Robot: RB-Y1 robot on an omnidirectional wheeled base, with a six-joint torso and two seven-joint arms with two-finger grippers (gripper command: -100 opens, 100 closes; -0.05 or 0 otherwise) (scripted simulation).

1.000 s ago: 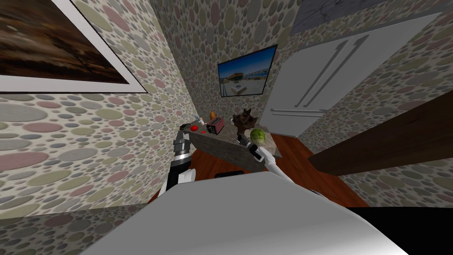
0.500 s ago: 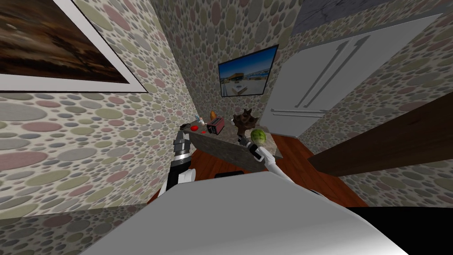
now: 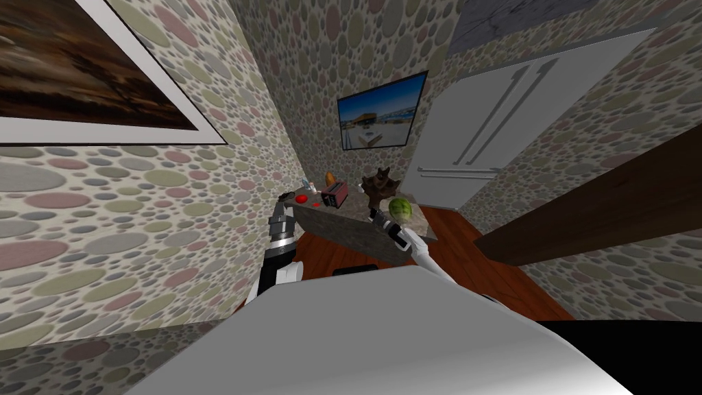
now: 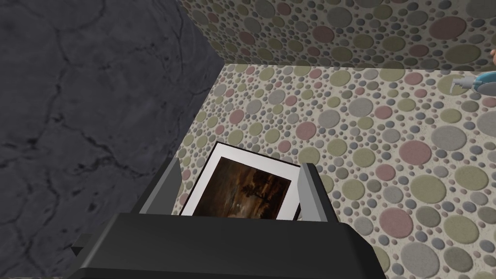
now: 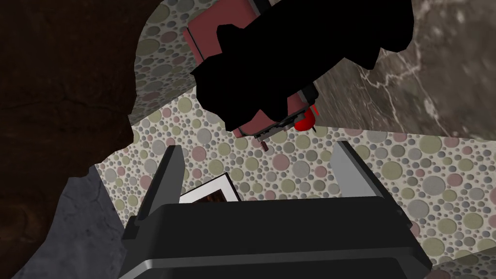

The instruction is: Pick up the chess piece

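The chess piece (image 3: 378,186) stands on the near part of the desk (image 3: 356,233). It is dark brown and upright on its base, so its long axis runs straight up from the desk top, with the narrow stem below and the spiky crown uppermost. A red toaster (image 3: 335,195) sits just to its left. A green round fruit (image 3: 400,208) lies close on its right, a little nearer. The right gripper (image 3: 374,217) hangs at the desk's near edge, just in front of the piece. In the right wrist view its fingers (image 5: 167,177) stand wide apart with nothing between them. The left gripper (image 3: 283,199) is up at the desk's left end, near a red round thing (image 3: 301,199) — its fingers (image 4: 164,189) are also spread and hold nothing.
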